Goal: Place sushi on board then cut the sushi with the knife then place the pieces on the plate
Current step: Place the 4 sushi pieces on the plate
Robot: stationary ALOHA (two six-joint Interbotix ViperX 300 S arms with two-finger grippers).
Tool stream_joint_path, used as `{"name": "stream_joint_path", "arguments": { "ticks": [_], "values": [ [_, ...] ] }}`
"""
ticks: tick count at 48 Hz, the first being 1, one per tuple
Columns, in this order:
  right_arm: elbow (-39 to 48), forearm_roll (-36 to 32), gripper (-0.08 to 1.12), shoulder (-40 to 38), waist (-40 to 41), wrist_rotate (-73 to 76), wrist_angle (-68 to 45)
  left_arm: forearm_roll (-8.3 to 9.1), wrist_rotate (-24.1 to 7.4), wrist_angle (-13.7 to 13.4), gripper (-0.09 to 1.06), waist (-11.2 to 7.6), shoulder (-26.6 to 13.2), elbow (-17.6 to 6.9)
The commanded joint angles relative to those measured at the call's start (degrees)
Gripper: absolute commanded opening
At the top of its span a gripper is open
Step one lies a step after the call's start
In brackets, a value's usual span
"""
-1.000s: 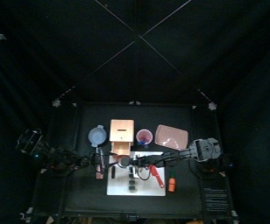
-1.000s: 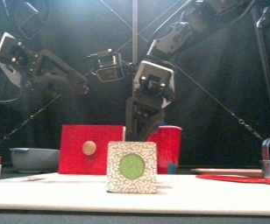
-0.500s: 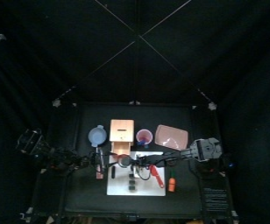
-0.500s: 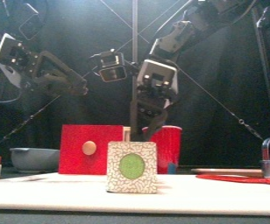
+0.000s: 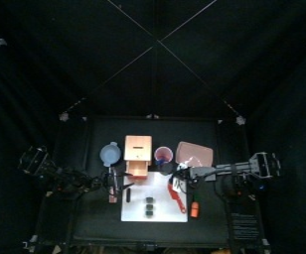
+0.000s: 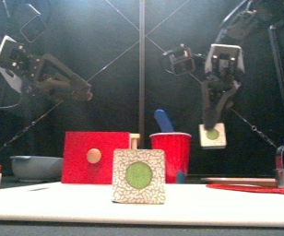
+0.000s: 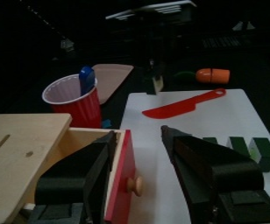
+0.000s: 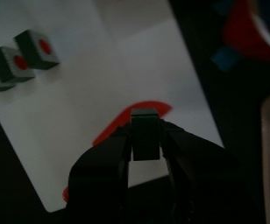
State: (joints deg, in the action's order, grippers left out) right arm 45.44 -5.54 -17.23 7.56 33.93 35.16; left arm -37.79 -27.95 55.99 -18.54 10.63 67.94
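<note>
Board first: the flat white rectangular cutting board [image 5: 169, 213] carries dark green sushi blocks [image 5: 150, 208], with a red plastic toy knife [image 7: 184, 107] lying beside them. Next, the pale wooden box with a red drawer front [image 5: 138, 154], and the left gripper [image 7: 140, 138] hovers at it, jaws spread wide. The flat pink tray [image 5: 196, 154] sits right of the round red cup [image 6: 171, 147], where a blue toy knife [image 6: 163, 121] stands. Smallest: one speckled square sushi slice with a green centre [image 6: 210, 135], high over the board's right side, pinched tight by the right gripper [image 5: 183, 182].

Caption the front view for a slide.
Right hand holds a sushi piece aloft; another piece stands on the board before the red cup.
</note>
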Motion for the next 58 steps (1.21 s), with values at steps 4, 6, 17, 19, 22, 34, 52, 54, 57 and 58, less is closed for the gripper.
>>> {"name": "stream_joint_path", "arguments": {
  "ticks": [4, 6, 17, 19, 22, 34, 52, 54, 57, 58],
  "values": [
    [3.08, -3.87, 0.56, -5.1, 9.58, 10.11, -0.53, 0.09, -0.09, 0.26, 0.83, 0.09, 0.09, -1.41],
    [3.25, -4.92, 0.56, -4.92, 12.39, 13.01, -0.62, 0.18, -0.09, 0.26, 0.83, 0.09, 0.09, -1.67],
    [2.9, -9.05, 0.57, -1.58, 21.8, 20.74, -2.55, 1.85, -0.18, 0.18, 0.83, 0.09, 0.09, -2.29],
    [2.99, -9.76, 0.57, -0.62, 22.85, 21.36, -3.78, 2.37, 0.0, 0.26, 0.83, 0.09, 0.18, -2.37],
    [3.08, -10.11, 0.58, 0.53, 23.73, 21.62, -5.45, 2.9, -0.09, 0.26, 0.83, 0.09, 0.26, -2.46],
    [2.81, -11.16, 0.75, 3.78, 24.17, 21.18, -12.74, 4.31, 0.0, 0.26, 0.83, -0.18, 0.35, -2.37],
    [2.99, -11.25, 0.89, 2.11, 23.82, 21.27, -8.26, 4.75, 0.0, 0.26, 0.83, -0.44, 0.35, -2.11],
    [2.9, -11.16, 0.89, 1.32, 23.29, 21.18, -7.29, 4.75, 0.0, 0.26, 0.83, -0.44, 0.35, -2.11],
    [2.99, -11.25, 0.89, -0.53, 20.65, 21.09, -5.27, 4.66, 0.0, 0.26, 0.83, -0.44, 0.26, -2.2],
    [3.08, -11.34, 0.89, -1.14, 19.69, 21.01, -4.66, 4.75, 0.09, 0.26, 0.83, -0.44, 0.26, -2.2]
  ]
}}
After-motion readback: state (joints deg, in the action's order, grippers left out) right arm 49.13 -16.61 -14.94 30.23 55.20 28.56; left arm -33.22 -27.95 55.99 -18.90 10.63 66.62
